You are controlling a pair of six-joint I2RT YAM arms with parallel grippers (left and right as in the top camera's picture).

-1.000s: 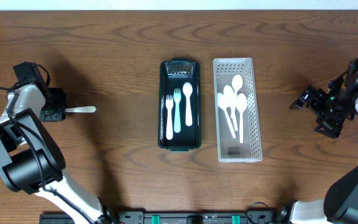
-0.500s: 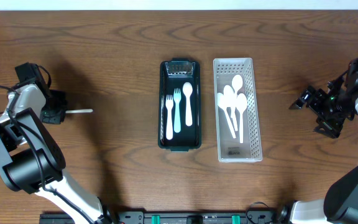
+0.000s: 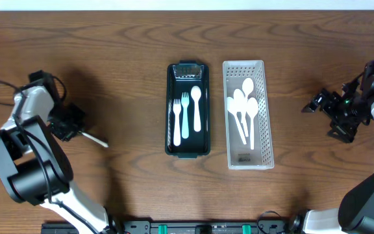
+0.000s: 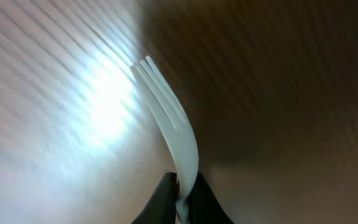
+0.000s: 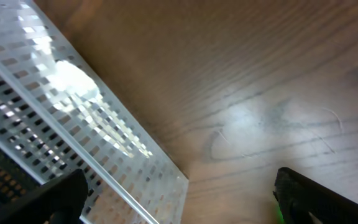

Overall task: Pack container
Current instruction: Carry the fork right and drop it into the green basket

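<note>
A black container [image 3: 169,110] stands at the table's middle and holds two white cutlery pieces and a light blue one, among them a fork and a spoon. To its right, a white perforated basket [image 3: 252,159] holds white spoons [image 3: 242,110]. At the far left my left gripper [image 3: 76,130] is shut on the handle of a white fork [image 3: 96,140], which sticks out toward the front right. The left wrist view shows the fork [image 4: 169,112] tines-forward, pinched between the left gripper's [image 4: 182,196] jaws. My right gripper [image 3: 323,117] is open at the far right, with nothing in it.
In the right wrist view, a corner of the perforated basket [image 5: 73,124] lies to the left of the open right gripper [image 5: 179,199], with bare wood under it. Bare brown tabletop [image 3: 128,162] separates the left gripper from the container.
My left gripper has shut on the fork and shifted toward the table's front. The fork has turned from pointing right to pointing diagonally front-right. The right arm has stayed still.
</note>
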